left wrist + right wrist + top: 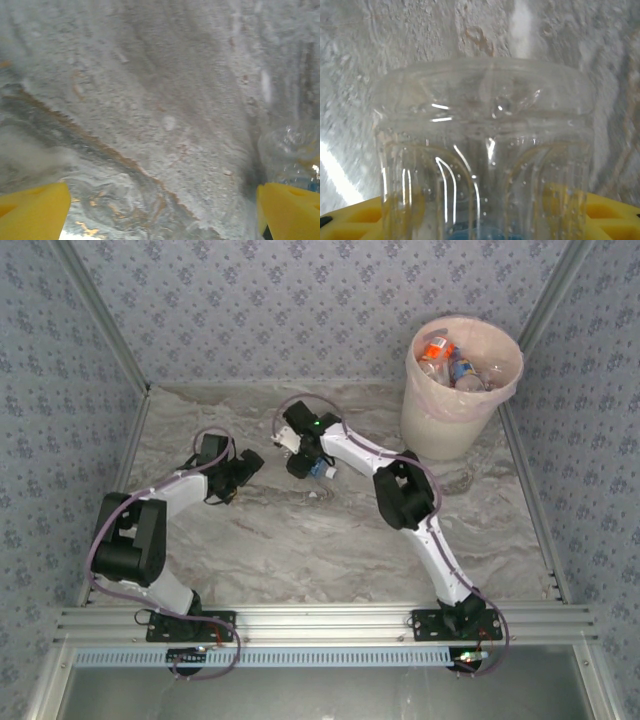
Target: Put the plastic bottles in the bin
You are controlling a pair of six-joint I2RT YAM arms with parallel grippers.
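Where right gripper (pixel 305 462) reaches, clear bottle (pixel 485 150) sits between its fingers (pixel 360 218).

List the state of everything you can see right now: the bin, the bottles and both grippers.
bin, upright, lined with a pink bag, partly filled.
bottles in the bin, several already inside, lying jumbled.
clear bottle, not yet binned, between the fingers of the right gripper.
right gripper, fingers on either side of the clear bottle; it grips the bottle.
left gripper, open, empty, low over the table.
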